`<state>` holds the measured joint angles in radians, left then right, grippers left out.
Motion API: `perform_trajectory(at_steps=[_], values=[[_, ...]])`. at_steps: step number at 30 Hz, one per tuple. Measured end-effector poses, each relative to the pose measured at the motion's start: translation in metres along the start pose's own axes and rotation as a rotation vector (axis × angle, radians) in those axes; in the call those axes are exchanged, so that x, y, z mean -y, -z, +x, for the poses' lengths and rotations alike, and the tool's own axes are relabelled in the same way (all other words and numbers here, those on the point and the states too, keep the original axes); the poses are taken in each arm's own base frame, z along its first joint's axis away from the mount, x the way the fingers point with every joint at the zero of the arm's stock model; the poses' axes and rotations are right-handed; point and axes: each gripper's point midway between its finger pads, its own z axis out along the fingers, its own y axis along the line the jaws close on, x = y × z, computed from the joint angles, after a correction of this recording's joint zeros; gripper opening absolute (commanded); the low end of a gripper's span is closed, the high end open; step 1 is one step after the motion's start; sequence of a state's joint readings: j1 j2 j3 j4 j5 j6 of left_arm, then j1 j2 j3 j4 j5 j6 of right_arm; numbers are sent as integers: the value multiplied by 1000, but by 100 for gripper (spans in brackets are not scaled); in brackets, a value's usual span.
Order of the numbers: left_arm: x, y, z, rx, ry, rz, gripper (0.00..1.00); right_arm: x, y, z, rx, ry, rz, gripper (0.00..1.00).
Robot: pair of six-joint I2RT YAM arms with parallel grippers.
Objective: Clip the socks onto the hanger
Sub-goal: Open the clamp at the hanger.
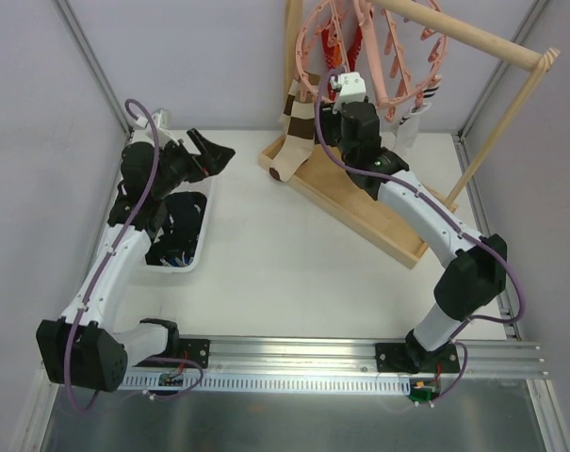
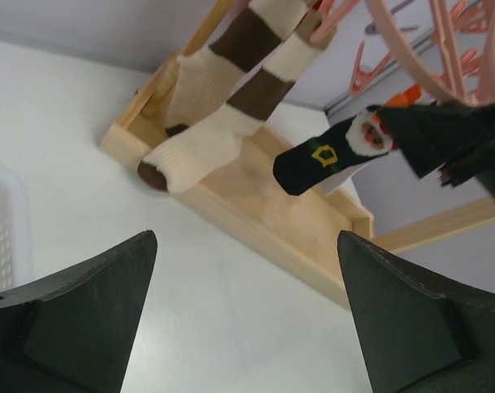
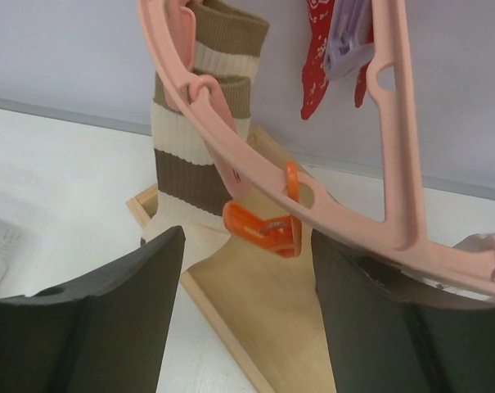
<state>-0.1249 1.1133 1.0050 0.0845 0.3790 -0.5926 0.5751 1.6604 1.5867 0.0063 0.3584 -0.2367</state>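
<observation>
The pink ring hanger (image 1: 379, 47) hangs from the wooden rod at the back. My right gripper (image 1: 333, 94) is raised to its rim, open. In the right wrist view its jaws (image 3: 247, 246) stand either side of an orange clip (image 3: 267, 229) under the pink rim (image 3: 255, 155), not touching it. A black sock with a yellow mark (image 2: 317, 160) hangs beside the right gripper. Several dark socks (image 1: 176, 221) lie in the white basket (image 1: 202, 247). My left gripper (image 1: 214, 146) is open and empty above the basket's far end (image 2: 247, 246).
The pale wooden stand's tray (image 1: 360, 212) lies diagonally at back centre, its rod (image 1: 473, 40) across the top. Brown-and-white striped socks (image 1: 299, 122) hang into the tray. Red socks (image 3: 317, 57) and a purple clip (image 3: 345, 45) hang on the hanger.
</observation>
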Motion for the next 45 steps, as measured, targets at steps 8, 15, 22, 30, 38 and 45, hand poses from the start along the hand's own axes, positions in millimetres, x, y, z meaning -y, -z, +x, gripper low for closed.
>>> perform_trajectory(at_steps=[8, 15, 22, 30, 38, 45], values=[[19, -64, -38, 79, 10, 91, 93, 4, -3, 13, -6, 6, -15, 66], [65, -116, -53, 90, -6, 242, 93, 15, 17, -5, 37, -14, -25, 66], [95, -155, -58, 109, 36, 353, 92, 33, 21, -15, 53, -75, -45, 65], [131, -194, -51, 112, 114, 454, 88, 54, 18, -15, 50, -121, -49, 63], [151, -210, -39, 117, 177, 463, 82, 57, 33, -24, 72, -127, -72, 63], [151, -215, -41, 149, 275, 412, 79, 60, 41, -30, 89, -126, -79, 63]])
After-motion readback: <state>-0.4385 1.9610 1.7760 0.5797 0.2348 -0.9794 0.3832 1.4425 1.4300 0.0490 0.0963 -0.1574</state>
